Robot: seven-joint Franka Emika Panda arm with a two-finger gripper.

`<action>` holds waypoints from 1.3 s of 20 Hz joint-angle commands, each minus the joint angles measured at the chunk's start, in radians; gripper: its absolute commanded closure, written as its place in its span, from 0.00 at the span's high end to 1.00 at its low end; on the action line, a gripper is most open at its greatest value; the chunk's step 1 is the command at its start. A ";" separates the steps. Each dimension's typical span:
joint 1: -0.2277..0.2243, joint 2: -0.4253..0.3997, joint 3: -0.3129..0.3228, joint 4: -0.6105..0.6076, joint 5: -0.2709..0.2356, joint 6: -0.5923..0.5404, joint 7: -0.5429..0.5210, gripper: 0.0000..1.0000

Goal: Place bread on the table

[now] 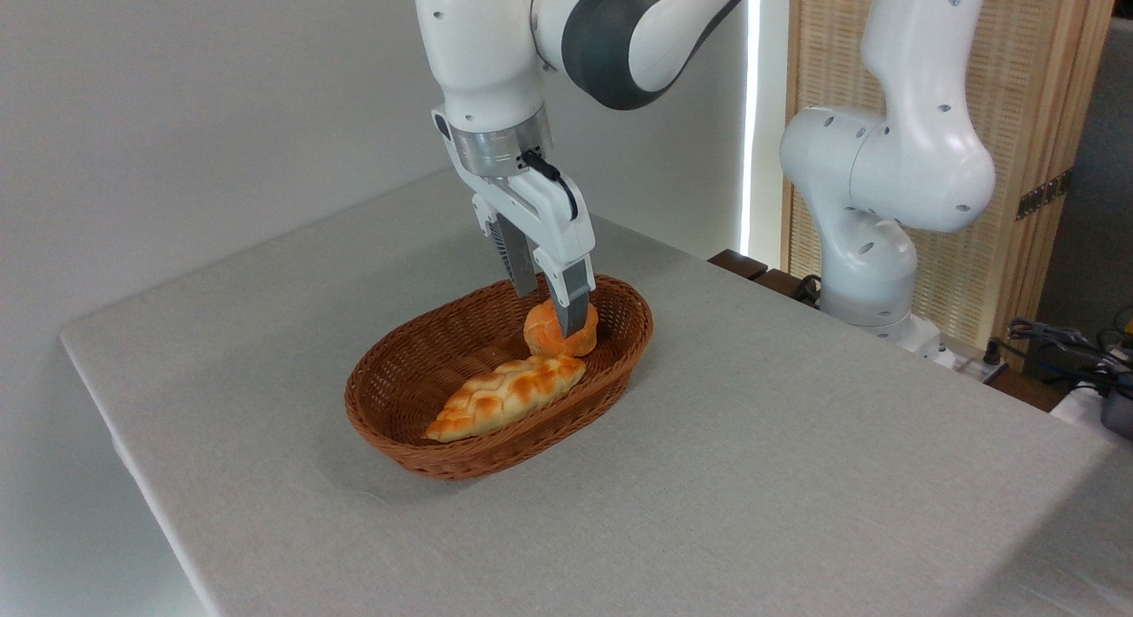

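The jaws stand wide open, one finger (574, 312) in front of the bun (547, 332) and the other behind it, so the gripper (556, 320) is not clamped on the bun. The bun sits inside the basket (620, 369), at its far right end, just above the tip of the loaf (504, 394) and seemingly touching it. The bun is not hanging from the gripper.

The step in hand, as I judge it, is securing the bun and lifting it out. To do that well, the grip should be firm but not crushing (a soft bun will deform, and a squashed one may slip). The lift should go straight up until the bun is above the rim on the right, since a sideways move too early would likely drag it against the wicker or nudge the loaf. Once clear, the nearest bare stretch of table (797, 440) lies to the right of the basket and in front of it, well apart from the arm's base (872, 307). Lowering until the bun meets the cloth before opening would keep it from rolling.
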 commanded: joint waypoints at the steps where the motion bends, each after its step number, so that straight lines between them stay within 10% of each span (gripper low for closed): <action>1: -0.004 0.001 0.002 -0.008 -0.008 -0.002 0.002 1.00; 26: -0.009 0.028 -0.012 -0.037 -0.058 0.034 0.002 1.00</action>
